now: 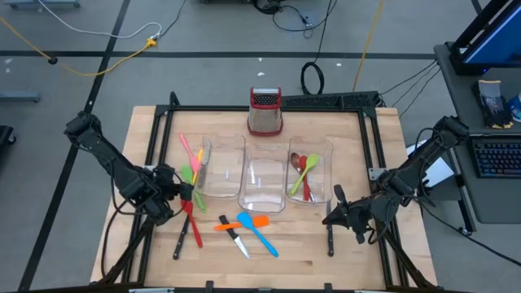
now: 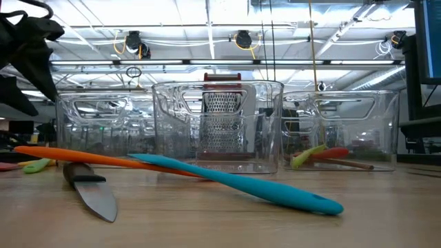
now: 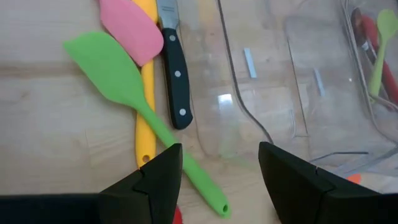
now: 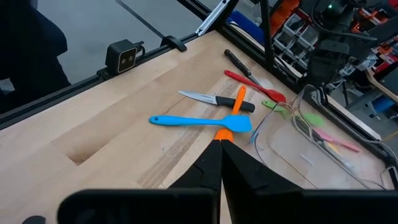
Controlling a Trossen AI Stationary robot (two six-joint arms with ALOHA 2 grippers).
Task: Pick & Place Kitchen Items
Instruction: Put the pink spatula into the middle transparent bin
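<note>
My left gripper (image 3: 221,180) is open above the near left of the table, its fingers either side of the handle end of a green spatula (image 3: 112,68); I see no touch. The green spatula lies across a yellow utensil (image 3: 146,112), beside a pink spatula (image 3: 127,28) and a black-handled knife (image 3: 175,74). Nearer the front lie an orange spatula (image 1: 240,224), a blue spatula (image 1: 259,232), a knife (image 1: 236,240), a red spoon (image 1: 191,221) and another black-handled knife (image 1: 179,242). My right gripper (image 4: 221,155) hangs shut above the table's near right.
Three clear bins (image 1: 264,175) stand side by side mid-table. The right bin (image 1: 321,155) holds brown, green and red utensils. A steel grater with a red top (image 1: 264,111) stands behind them. A black frame (image 1: 269,106) borders the work area.
</note>
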